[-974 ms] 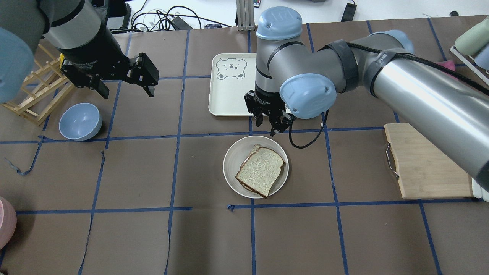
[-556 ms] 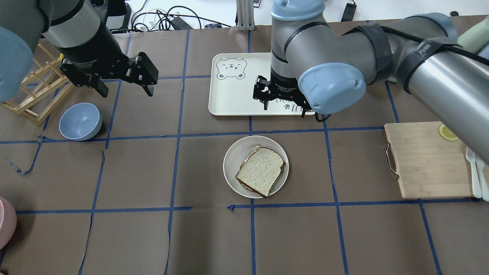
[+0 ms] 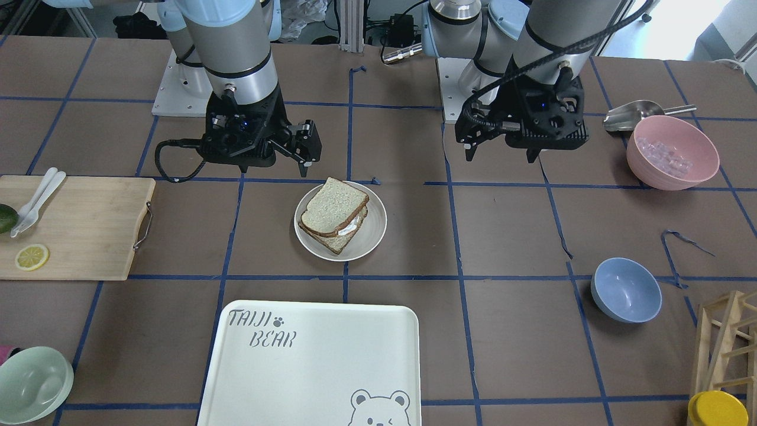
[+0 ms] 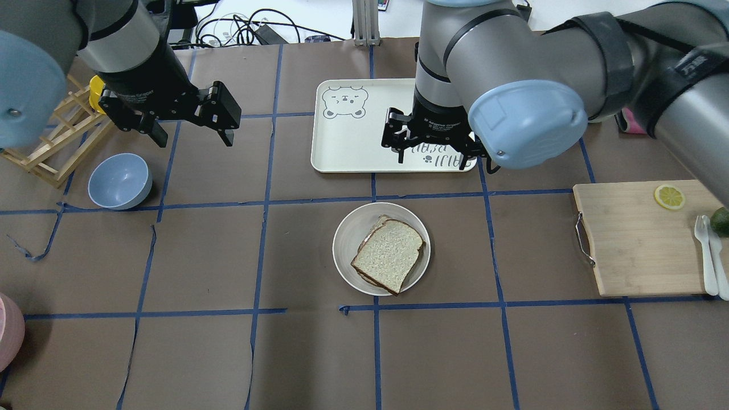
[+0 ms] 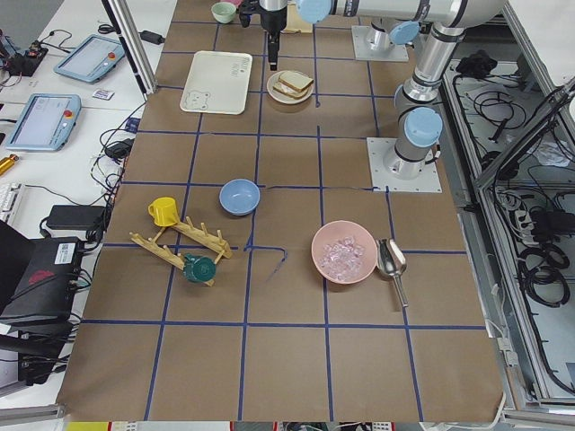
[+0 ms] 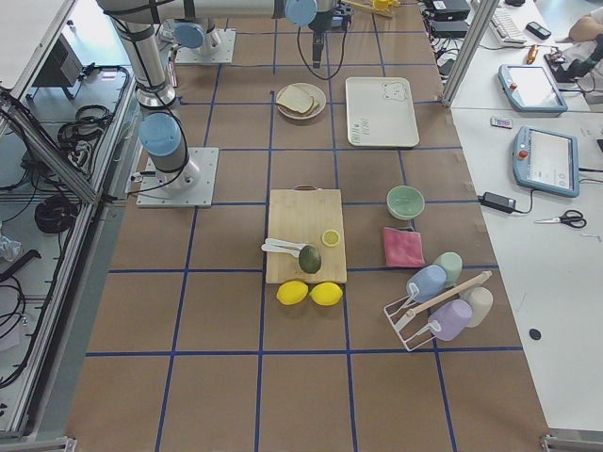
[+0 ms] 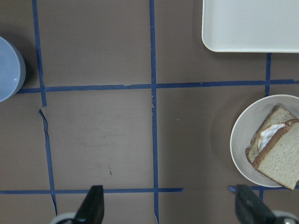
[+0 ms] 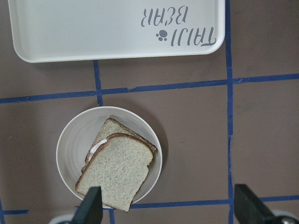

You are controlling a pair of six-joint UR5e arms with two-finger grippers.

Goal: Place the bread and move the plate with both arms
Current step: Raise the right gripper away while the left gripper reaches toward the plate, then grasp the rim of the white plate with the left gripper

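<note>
The bread (image 4: 389,255) is a plain speckled slice. It lies on top of another slice with white egg showing, on the round off-white plate (image 4: 344,245) at the table's middle. Both also show in the front view, bread (image 3: 332,207) and plate (image 3: 372,236), and in the right wrist view, bread (image 8: 117,172). My right gripper (image 4: 435,155) is open and empty, raised over the tray's near edge, beyond the plate. My left gripper (image 4: 191,132) is open and empty, high up at the far left, well away from the plate (image 7: 240,140).
The cream "TAIJI BEAR" tray (image 4: 342,142) lies just beyond the plate. A blue bowl (image 4: 119,181) and a wooden rack (image 4: 51,142) are at the left. A bamboo cutting board (image 4: 632,245) with a lemon slice is at the right. A pink bowl (image 3: 671,152) sits near the left arm's base.
My right gripper has pulled away from the plate's far rim to over the tray's near edge and rose. The bread stayed on the plate. My left gripper barely shifted.
</note>
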